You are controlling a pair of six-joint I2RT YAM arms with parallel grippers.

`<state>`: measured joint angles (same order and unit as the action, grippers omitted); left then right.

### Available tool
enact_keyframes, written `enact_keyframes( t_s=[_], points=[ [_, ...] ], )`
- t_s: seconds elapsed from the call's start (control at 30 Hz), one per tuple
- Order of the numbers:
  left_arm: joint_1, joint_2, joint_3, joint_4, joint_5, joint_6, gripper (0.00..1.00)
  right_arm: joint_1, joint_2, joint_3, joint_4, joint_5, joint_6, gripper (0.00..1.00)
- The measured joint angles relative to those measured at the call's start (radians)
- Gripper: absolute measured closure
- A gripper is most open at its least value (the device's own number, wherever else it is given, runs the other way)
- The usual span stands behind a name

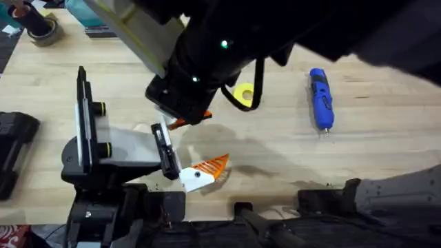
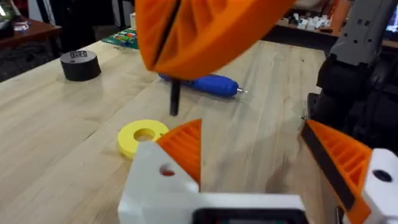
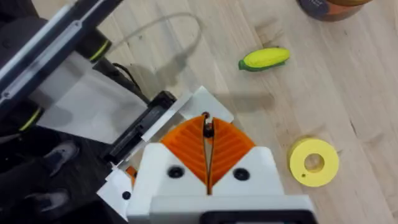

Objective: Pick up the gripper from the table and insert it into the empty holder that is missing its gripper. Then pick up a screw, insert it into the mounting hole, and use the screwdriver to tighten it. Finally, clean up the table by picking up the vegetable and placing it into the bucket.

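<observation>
Wood table (image 1: 386,158): overhead view; work surface for all parts.
Right gripper (image 1: 182,117): reaches across from the upper right and hangs over the upper finger of the left gripper (image 1: 200,146).
Screwdriver (image 1: 321,98): lies on the table, well apart from both grippers, untouched.
Yellow disc (image 1: 242,93): flat on the table, between the screwdriver and the right gripper.

Left wrist, left gripper: released, its 2 fingers well apart, nothing held.
Holder (image 2: 155,183): 1 of those 2 fingers, a white mount.
Gripper wedge (image 2: 186,146): sits on the holder, so the insertion appears done.
Mounting hole (image 2: 166,170): in the holder face, empty.
Screw (image 2: 175,98): dark and thin, hangs point down from the right gripper's ribbed pads, above the holder and apart from it.

Right wrist, right gripper: clenched on the screw, pads together around it.
Vegetable (image 3: 264,59): lies on the table, not yet cleared.
Bucket (image 3: 329,5): stands near the vegetable, apart from it.

Step in hand: judged to be step 2, screw to mounting hole.
Next move: align the screw tip over the hole, lower it straight and seat it before releasing; the screwdriver comes after.
</observation>
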<state>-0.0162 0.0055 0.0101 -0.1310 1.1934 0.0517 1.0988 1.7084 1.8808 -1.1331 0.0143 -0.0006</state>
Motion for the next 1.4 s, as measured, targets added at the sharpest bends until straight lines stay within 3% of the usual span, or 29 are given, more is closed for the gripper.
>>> enact_keyframes(
  t_s=[0.8,1.4],
  points=[
    [0.0,0.0,0.0,0.0,0.0,0.0,0.015,0.0,0.0,-0.101,0.082,0.0,0.0,0.996],
    [0.0,0.0,0.0,0.0,0.0,0.0,0.015,0.0,0.0,-0.115,0.095,0.0,0.0,0.996]
  ],
)
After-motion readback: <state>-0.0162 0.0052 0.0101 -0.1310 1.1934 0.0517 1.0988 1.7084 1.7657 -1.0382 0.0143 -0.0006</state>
